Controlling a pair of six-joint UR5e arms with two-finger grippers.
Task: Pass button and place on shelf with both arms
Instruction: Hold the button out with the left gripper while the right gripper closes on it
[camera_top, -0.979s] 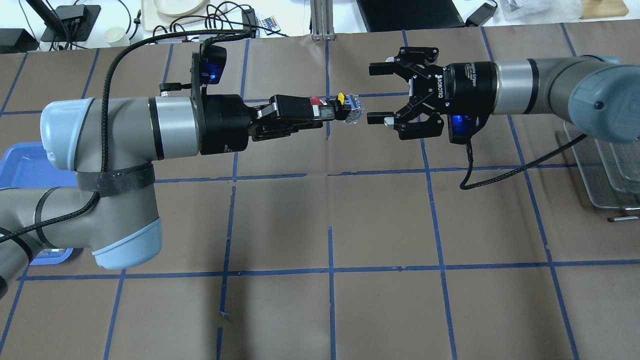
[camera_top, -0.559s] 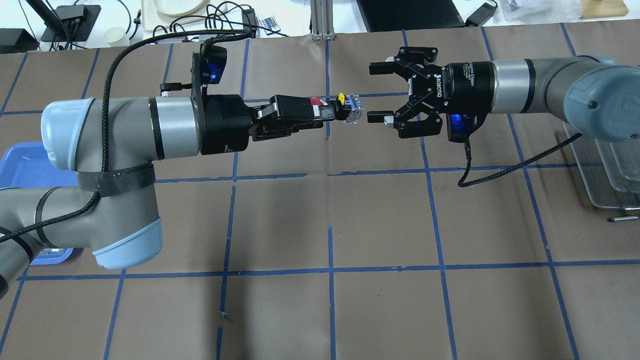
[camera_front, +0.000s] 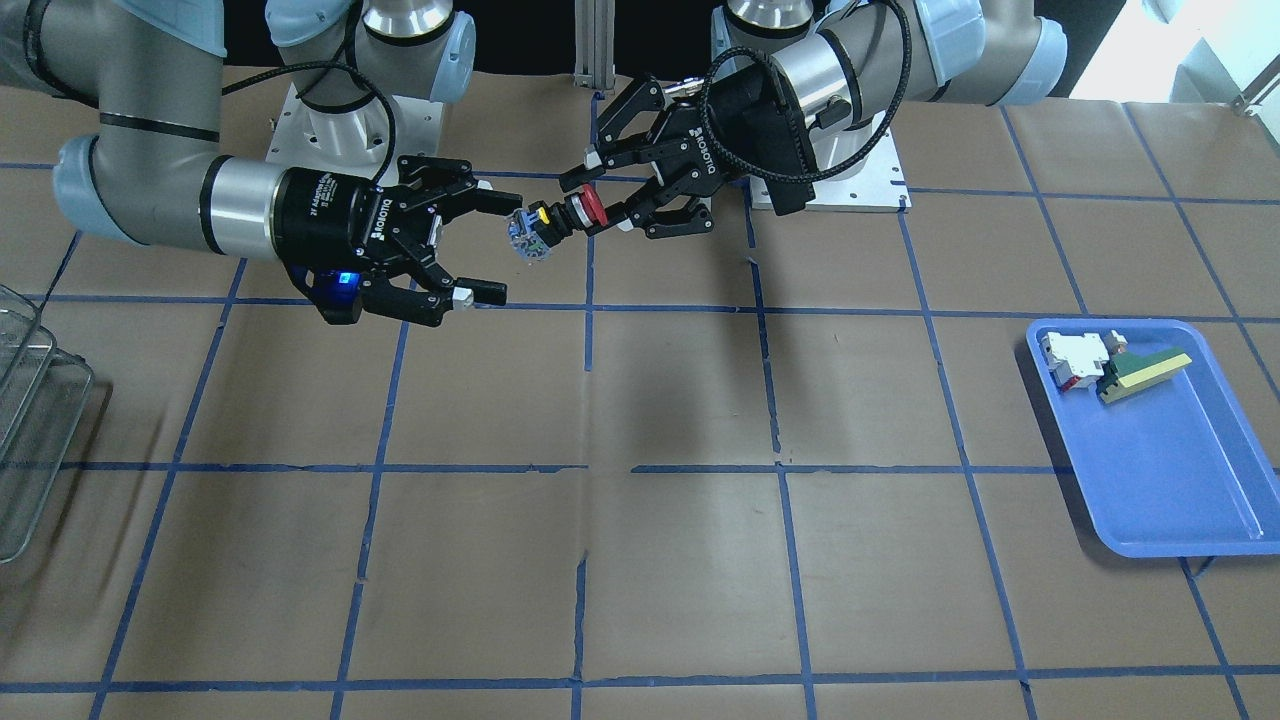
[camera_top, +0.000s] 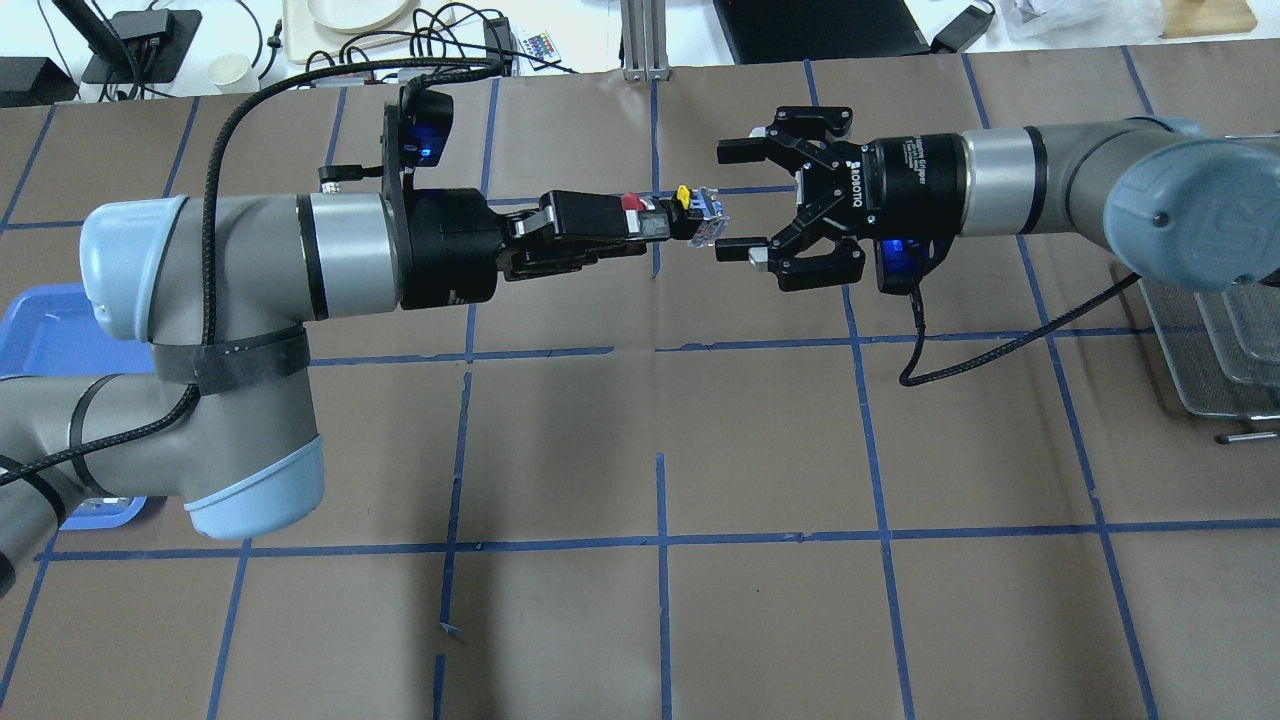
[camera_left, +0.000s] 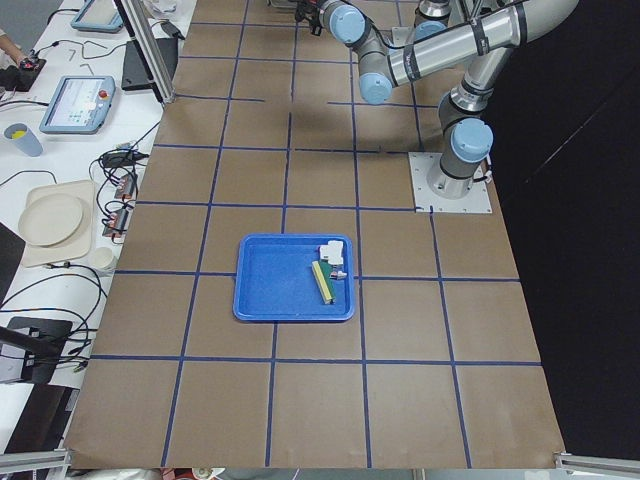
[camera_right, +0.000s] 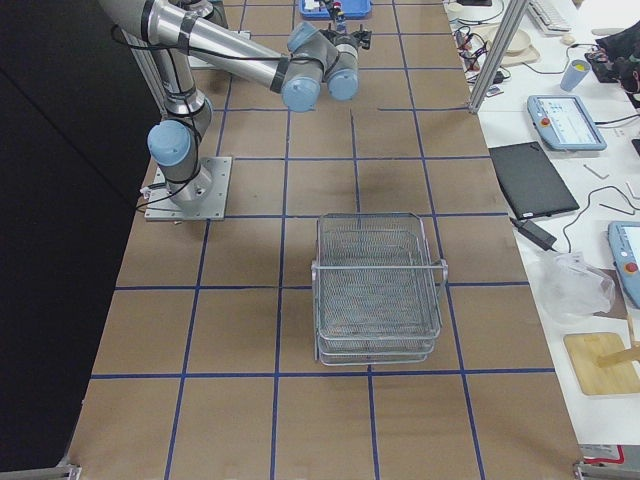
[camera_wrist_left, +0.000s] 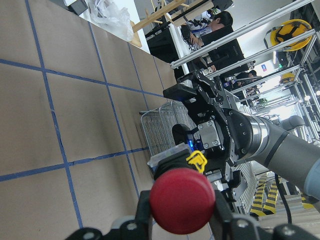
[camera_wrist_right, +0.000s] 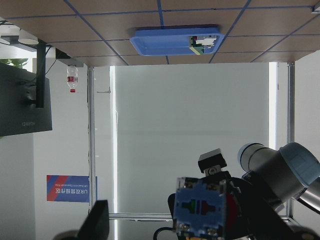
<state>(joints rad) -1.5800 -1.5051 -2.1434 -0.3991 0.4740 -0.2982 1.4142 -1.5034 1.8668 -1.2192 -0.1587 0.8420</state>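
Observation:
My left gripper (camera_top: 640, 228) is shut on the button (camera_top: 682, 208) at its red cap and holds it level above the table, metallic end toward the right arm. My right gripper (camera_top: 732, 200) is open, its fingertips level with that end on either side, without touching. The front-facing view shows the same: left gripper (camera_front: 605, 205), button (camera_front: 560, 218), open right gripper (camera_front: 492, 248). The left wrist view shows the red cap (camera_wrist_left: 182, 200) close up. The right wrist view shows the button's terminal end (camera_wrist_right: 201, 207). The wire shelf (camera_top: 1215, 340) stands at the table's right edge.
A blue tray (camera_front: 1150, 470) on the left arm's side holds a white-and-red block (camera_front: 1075, 358) and a green-and-yellow wedge (camera_front: 1145, 372). The shelf also shows in the exterior right view (camera_right: 378, 290). Cables and equipment lie beyond the table's far edge (camera_top: 400, 40).
My right gripper has moved toward the button, still open, so its fingertips now reach the button's end. The left arm and the button have not moved.

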